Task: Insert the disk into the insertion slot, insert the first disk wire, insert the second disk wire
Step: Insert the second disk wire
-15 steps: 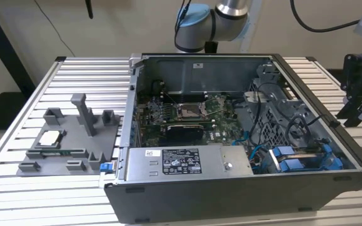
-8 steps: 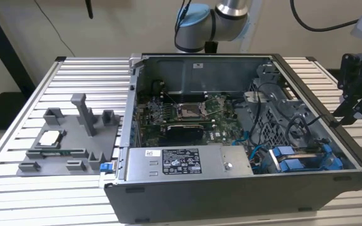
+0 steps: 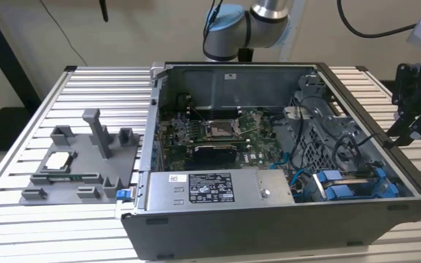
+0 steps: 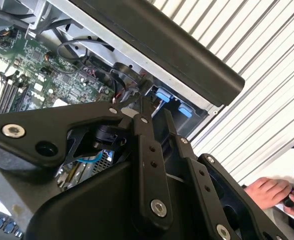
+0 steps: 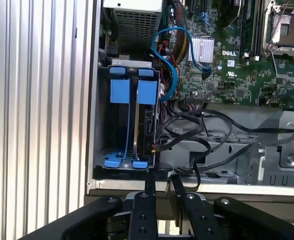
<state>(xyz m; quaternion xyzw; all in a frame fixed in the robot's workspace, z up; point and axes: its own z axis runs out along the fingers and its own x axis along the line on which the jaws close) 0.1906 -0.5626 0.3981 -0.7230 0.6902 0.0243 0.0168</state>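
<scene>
Blue-framed silver-grey disk (image 5: 148, 125) appears seated in the grey perforated-metal insertion slot (image 5: 117, 132); whether the black wires (image 5: 197, 142) are plugged is unclear. Black gripper (image 5: 163, 184) hovers, fingers slightly parted, holding the end of a black wire.

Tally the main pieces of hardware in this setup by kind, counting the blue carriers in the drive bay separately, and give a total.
Computer case: 1
Power-supply box: 1
Grey fixture tray: 1
Blue carrier frames: 2
Tool: 1
Total: 6
</scene>
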